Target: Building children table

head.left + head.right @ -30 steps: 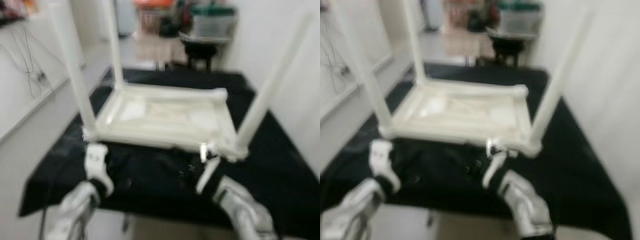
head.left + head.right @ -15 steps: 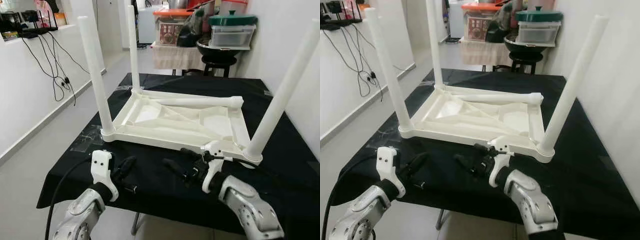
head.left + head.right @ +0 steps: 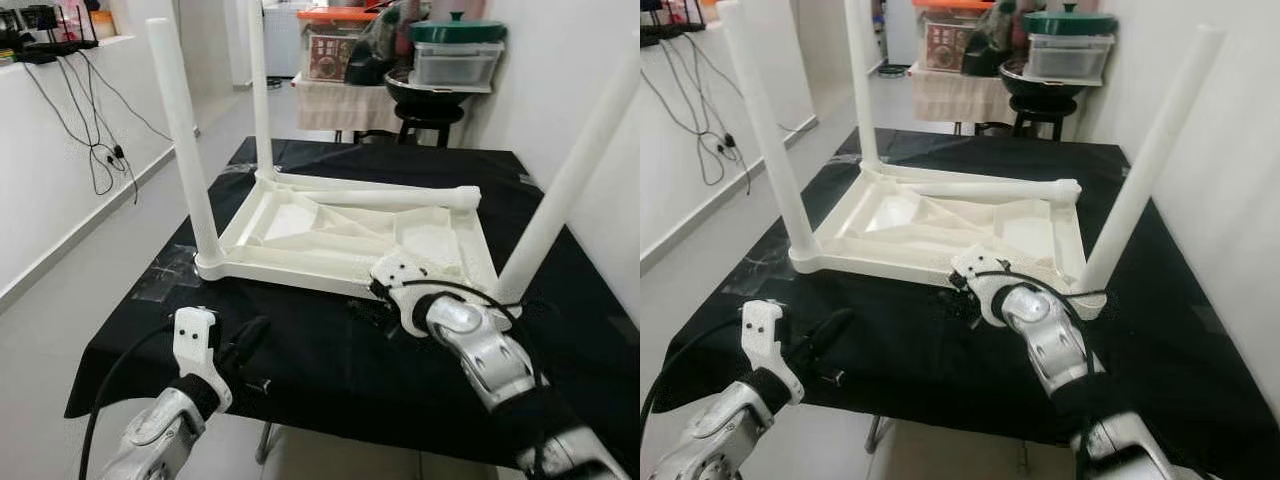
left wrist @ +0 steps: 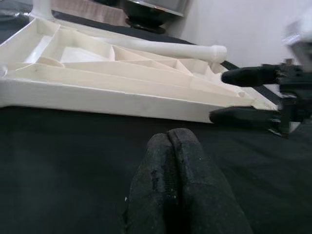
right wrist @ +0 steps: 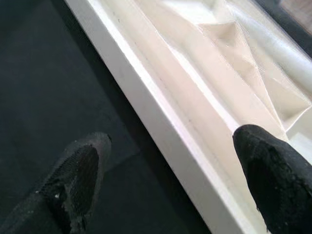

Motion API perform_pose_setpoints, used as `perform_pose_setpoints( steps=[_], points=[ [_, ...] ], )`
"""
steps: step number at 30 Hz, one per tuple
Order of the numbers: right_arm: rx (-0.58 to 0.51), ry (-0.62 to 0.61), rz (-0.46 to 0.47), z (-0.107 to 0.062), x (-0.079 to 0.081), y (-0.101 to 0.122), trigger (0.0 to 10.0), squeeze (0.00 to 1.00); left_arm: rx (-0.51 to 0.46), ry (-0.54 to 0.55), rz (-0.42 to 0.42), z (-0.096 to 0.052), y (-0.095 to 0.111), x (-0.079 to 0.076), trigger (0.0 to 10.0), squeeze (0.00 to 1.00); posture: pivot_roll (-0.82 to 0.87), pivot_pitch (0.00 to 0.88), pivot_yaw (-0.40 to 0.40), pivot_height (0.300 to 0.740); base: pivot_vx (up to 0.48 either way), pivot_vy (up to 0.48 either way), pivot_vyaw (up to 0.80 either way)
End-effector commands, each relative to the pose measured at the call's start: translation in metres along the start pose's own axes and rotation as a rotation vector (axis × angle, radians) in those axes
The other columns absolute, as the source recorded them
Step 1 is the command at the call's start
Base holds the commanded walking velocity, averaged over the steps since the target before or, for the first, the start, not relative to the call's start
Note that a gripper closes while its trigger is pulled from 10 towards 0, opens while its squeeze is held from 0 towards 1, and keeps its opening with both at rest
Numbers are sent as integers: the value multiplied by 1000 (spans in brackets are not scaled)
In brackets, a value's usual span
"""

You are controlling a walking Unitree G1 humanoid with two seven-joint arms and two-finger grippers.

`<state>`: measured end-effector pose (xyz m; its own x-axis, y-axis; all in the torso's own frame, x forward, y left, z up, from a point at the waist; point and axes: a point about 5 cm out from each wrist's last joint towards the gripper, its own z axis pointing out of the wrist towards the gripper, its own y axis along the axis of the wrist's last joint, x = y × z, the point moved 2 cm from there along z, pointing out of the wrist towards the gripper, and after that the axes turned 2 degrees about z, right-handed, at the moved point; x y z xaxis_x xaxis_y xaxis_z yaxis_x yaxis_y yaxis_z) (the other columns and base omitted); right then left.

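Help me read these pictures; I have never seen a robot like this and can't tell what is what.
The two wide pictures come from the robot's head, looking down; the two close ones come from cameras on its wrists. The silver arms are the robot's, each ending in two black fingers. On a black-covered table lies a white children's table upside down, with three legs standing up and a fourth leg lying loose across it. The right gripper is open, its fingers either side of the white table's near edge, gripping nothing. The left gripper is shut and empty, low over the black cloth.
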<state>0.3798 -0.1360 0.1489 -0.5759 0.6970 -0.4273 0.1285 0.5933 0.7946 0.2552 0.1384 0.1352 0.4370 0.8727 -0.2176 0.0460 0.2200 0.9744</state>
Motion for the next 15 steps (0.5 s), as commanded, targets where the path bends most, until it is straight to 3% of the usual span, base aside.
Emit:
perform_pose_setpoints(
  steps=[1,2,6,9,15],
  points=[
    [53,12,-19,3,-1,-6,10000,0,1,14,-21,-3,0,0,10000,0,31,59,-71,740,0,0,0],
    [95,22,-57,7,-10,-4,10000,0,-6,20,-54,-8,2,-2,10000,0,35,74,-75,740,0,0,0],
    [123,31,-73,9,-16,-3,10000,0,-11,20,-73,-12,3,-5,10000,0,45,96,-83,740,0,0,0],
    [151,-9,-98,13,-32,7,10000,0,-9,14,-96,-19,6,-11,10000,0,57,133,-96,740,0,0,0],
    [180,-1,-74,18,-39,16,10000,0,-2,16,-116,-26,9,-18,10000,0,65,161,-107,740,0,0,0]
  ],
)
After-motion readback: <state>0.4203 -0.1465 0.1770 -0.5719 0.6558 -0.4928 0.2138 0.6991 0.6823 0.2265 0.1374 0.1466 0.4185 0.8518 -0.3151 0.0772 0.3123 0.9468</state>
